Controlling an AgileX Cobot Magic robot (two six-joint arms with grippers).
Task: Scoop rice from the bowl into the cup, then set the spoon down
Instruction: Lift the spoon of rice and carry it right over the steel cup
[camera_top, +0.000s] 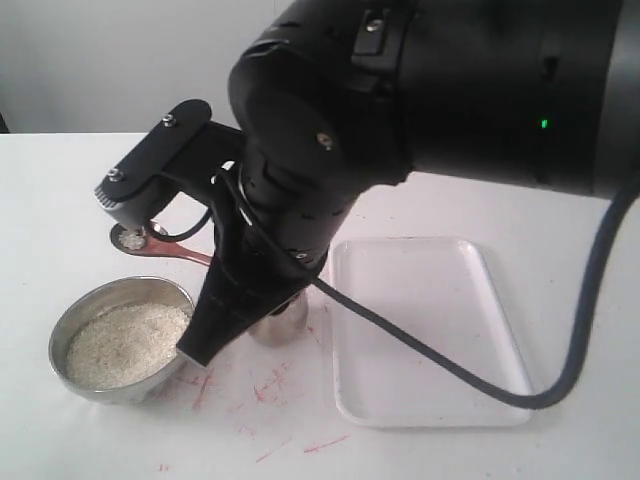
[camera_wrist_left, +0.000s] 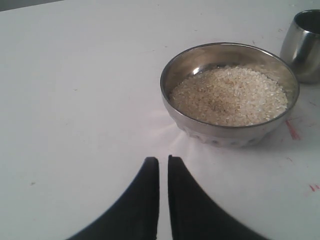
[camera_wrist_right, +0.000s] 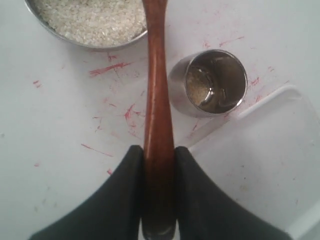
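Note:
My right gripper (camera_wrist_right: 159, 150) is shut on the handle of the reddish-brown wooden spoon (camera_wrist_right: 156, 95). The spoon's head (camera_top: 132, 238) carries a little rice and hangs in the air past the bowl's far side. The steel bowl (camera_top: 66, 330) holds a bed of white rice (camera_top: 125, 342). The small steel cup (camera_wrist_right: 216, 82) stands beside the spoon handle with a few grains of rice (camera_wrist_right: 196, 89) inside; in the exterior view the cup (camera_top: 285, 328) is mostly hidden behind the arm. My left gripper (camera_wrist_left: 163, 161) is slightly open and empty, low over the table short of the bowl (camera_wrist_left: 227, 131).
A white rectangular tray (camera_top: 430, 330) lies to the right of the cup, and its corner (camera_wrist_right: 265, 165) shows in the right wrist view. Red marks (camera_top: 265, 385) streak the white table in front of the bowl and cup. The bulky black right arm (camera_top: 330, 150) fills the middle.

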